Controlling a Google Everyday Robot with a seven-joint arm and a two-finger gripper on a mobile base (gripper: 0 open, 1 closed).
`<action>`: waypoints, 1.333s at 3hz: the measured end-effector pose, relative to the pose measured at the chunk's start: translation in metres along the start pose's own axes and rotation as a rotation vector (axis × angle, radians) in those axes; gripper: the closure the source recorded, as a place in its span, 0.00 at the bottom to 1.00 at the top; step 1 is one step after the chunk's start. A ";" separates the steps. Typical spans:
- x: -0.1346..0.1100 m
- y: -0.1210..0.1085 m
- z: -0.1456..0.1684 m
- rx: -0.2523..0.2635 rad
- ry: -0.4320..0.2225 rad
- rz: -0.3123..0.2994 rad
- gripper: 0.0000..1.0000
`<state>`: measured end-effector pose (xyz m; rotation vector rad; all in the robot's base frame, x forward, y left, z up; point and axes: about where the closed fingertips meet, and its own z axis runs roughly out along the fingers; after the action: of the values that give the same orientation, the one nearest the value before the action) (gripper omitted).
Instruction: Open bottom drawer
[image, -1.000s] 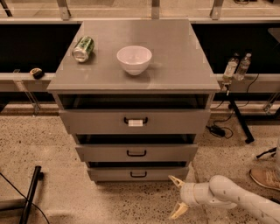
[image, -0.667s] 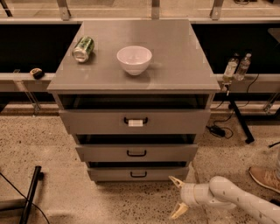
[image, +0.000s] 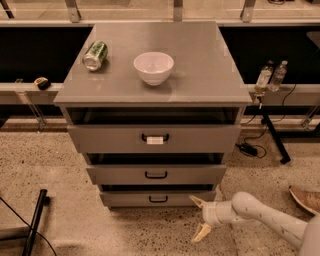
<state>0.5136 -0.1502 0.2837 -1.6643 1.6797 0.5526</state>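
Hardly anything has shifted since the earlier frame: your gripper (image: 196, 218) has crept slightly down and left toward the cabinet, and nothing else has moved. It now hangs low over the floor, just off the lower right corner of the bottom drawer (image: 125, 199), with its fingers spread wide and nothing between them. The upper fingertip sits near that corner of the drawer front; whether it touches, you cannot tell from this view.

The bottom drawer sits lowest in the stack, under the middle drawer (image: 200, 174) and the labelled top drawer (image: 100, 138), and it looks shut. Its black loop handle (image: 158, 199) is at the centre of the front, well to the left of your gripper.

So the task has barely started: you have made the approach only. Reaching the handle, closing on it and pulling are all left to do.
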 end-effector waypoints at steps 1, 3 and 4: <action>0.020 -0.034 0.023 0.023 0.024 -0.057 0.00; 0.043 -0.063 0.050 0.067 0.075 -0.112 0.00; 0.052 -0.082 0.073 0.061 0.141 -0.130 0.00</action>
<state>0.6110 -0.1395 0.2115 -1.7888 1.6550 0.3250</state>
